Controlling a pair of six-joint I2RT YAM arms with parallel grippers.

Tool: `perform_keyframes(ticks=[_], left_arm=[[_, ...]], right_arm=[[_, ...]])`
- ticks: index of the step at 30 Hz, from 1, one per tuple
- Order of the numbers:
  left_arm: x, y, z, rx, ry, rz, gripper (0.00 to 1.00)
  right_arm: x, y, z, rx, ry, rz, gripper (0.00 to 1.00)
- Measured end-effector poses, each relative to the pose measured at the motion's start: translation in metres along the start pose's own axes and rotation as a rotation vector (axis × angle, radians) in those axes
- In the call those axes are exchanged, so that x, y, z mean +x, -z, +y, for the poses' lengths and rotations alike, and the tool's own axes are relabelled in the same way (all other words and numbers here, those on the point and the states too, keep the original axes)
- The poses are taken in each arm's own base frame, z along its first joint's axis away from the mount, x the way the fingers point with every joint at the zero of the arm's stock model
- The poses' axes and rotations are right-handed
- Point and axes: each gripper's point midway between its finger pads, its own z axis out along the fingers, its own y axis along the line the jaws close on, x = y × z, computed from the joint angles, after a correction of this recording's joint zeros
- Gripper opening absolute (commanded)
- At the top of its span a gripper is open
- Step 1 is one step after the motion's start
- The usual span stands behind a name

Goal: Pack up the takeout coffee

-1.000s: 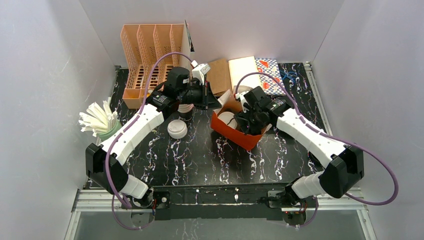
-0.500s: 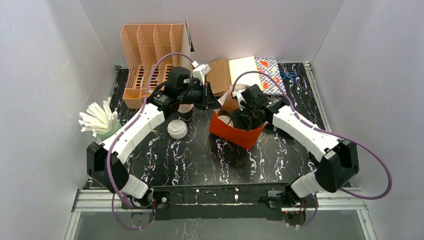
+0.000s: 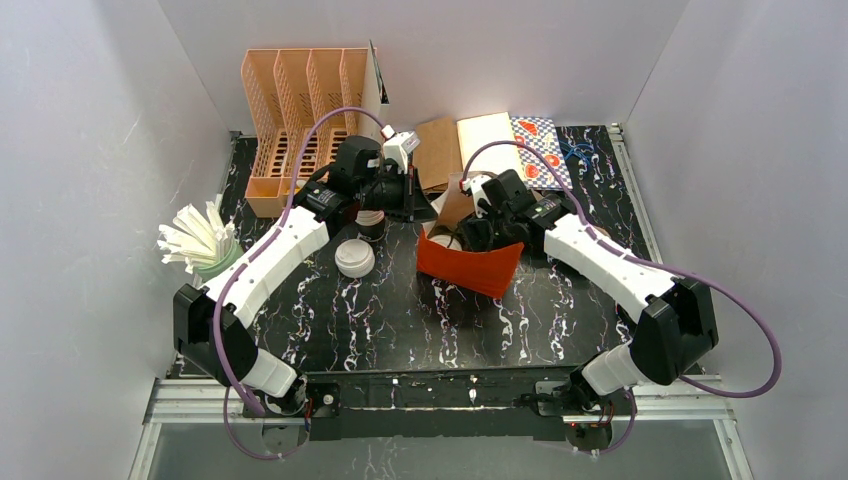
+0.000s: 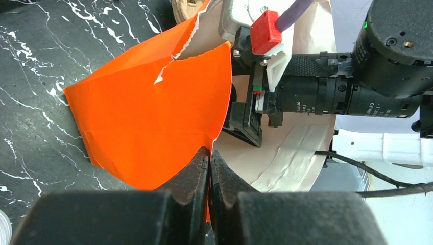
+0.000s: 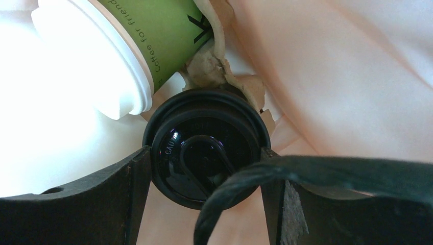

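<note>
Placing step: your left gripper (image 4: 209,153), pinched shut on the rim of the orange paper bag (image 4: 153,112), holds it open. Your right gripper (image 5: 205,158) clamps the round black plastic-lidded cup (image 5: 209,115) inside, beside the white-lidded green paper cup (image 5: 153,35). Next: seat it upright, then release.

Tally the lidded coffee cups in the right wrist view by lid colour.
Black-lidded cup: 1
White-lidded cup: 1
Total: 2
</note>
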Motion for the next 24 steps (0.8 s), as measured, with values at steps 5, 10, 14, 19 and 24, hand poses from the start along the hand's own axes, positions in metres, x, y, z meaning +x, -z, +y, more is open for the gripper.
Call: perform_keyframes(ticks=[5,10,14,19,24], left_arm=[[0.001,0.001,0.006,-0.032,-0.005,0.000,0.12],[0.000,0.005,0.018,-0.110,-0.024,-0.006,0.30],[-0.006,0.012,0.025,-0.167,-0.059,-0.018,0.52],[-0.022,0.021,0.023,-0.204,-0.105,-0.059,0.61],[-0.026,0.024,0.022,-0.212,-0.119,-0.068,0.59]], right_arm=[[-0.001,-0.003,0.001,-0.006,0.003,-0.016,0.01],[-0.001,-0.005,0.001,-0.007,0.004,-0.021,0.01],[-0.002,-0.005,0.001,-0.007,0.004,-0.027,0.01],[-0.004,-0.010,0.002,-0.008,0.006,-0.026,0.01],[-0.008,-0.014,0.004,-0.007,0.010,-0.022,0.01]])
